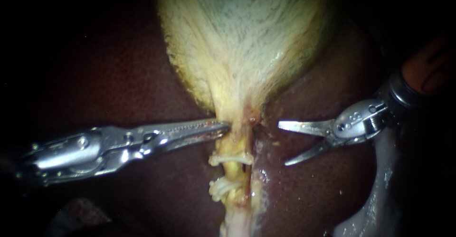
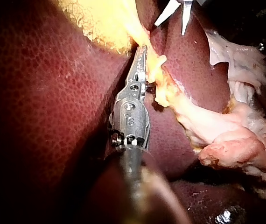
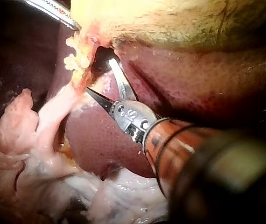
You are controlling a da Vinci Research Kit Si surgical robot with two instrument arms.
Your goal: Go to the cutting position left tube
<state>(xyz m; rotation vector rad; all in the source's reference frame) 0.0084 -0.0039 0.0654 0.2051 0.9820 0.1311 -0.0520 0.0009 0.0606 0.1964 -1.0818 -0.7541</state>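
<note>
The left instrument [image 1: 227, 127] comes in over the dark red-brown, speckled liver [image 1: 118, 66]. Its end effector, a pair of long serrated steel jaws, is clenched on the narrow lower end of the pale yellow, fibrous gallbladder [image 1: 237, 37], right where it tapers into a stalk. Just below that end effector the stalk runs on as two strands with a dark slit between them.

The left tube [image 1: 233, 170] is the yellowish strand nearer the left end effector. It carries two white clips, an upper clip [image 1: 231, 159] just below the jaws and a lower clip [image 1: 219, 188] farther along. A short bare stretch of tube lies between them.

The right instrument [image 1: 284, 143] has its end effector released: two thin pointed blades spread in a V with nothing between them. It stands across the stalk from the left end effector, near the tubes but apart from them. One blade tip is level with the left jaws' tip, the other with the upper clip.

In the right wrist view, loose pale pink tissue [image 3: 39, 154] lies beside and below the open blades.
</note>
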